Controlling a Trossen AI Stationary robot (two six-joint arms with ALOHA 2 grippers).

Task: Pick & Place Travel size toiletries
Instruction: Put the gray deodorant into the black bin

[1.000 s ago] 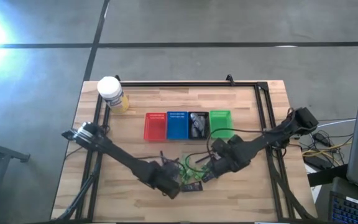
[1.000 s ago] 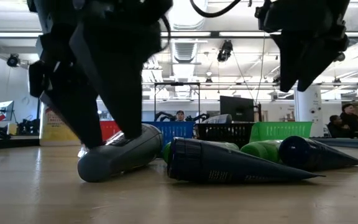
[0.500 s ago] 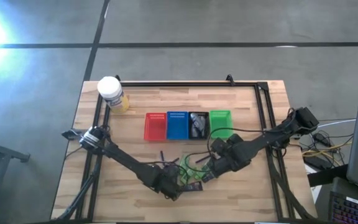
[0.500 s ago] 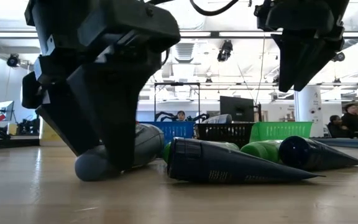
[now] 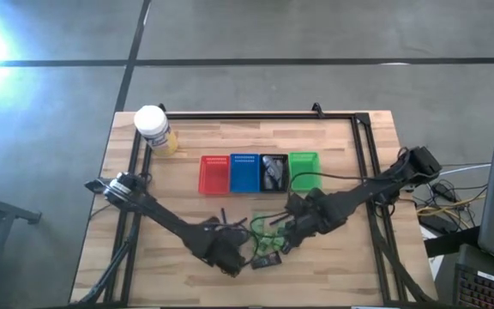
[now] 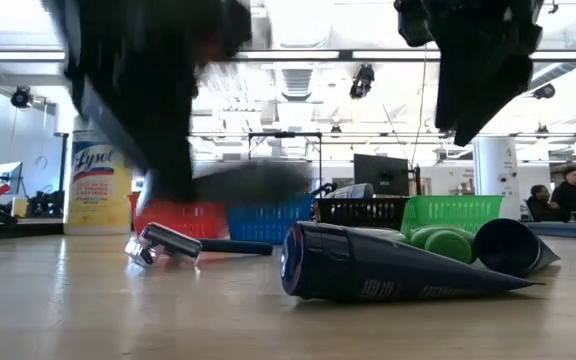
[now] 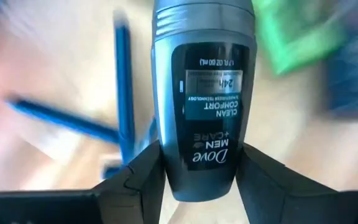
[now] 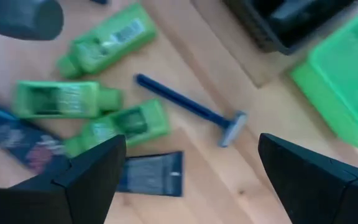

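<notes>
A grey oval tube (image 7: pixel 202 93) with a black label is in my left gripper (image 7: pixel 201 158), which is shut on it near the table's front (image 5: pixel 227 255). In the low view the tube (image 6: pixel 253 182) shows blurred above the wood. My right gripper (image 8: pixel 191 149) hovers open over the loose toiletries: green packets (image 8: pixel 114 37), a blue razor (image 8: pixel 188 106) and dark sachets (image 8: pixel 151 174), all lying flat on the table. A dark tapered tube (image 6: pixel 388 275) lies on its side. My left gripper pinches the grey tube between its two fingers (image 7: pixel 145 177), on the tube's two narrow sides near its rounded end (image 7: pixel 169 165). The tube runs along the fingers, its ridged cap end (image 7: pixel 202 18) pointing away from them. It is lifted clear of the table.
Red (image 5: pixel 214 173), blue (image 5: pixel 244 172), black (image 5: pixel 274 171) and green (image 5: pixel 304 166) baskets stand in a row at mid-table, the black one with items in it. A white-capped yellow jar (image 5: pixel 153 129) stands at the far left corner. A black frame (image 5: pixel 256 115) borders the table.
My left gripper has shut on the grey tube, which lay on the table, and has gone up with it. The tube now hangs clear of the wood, and a razor shows where it lay.
</notes>
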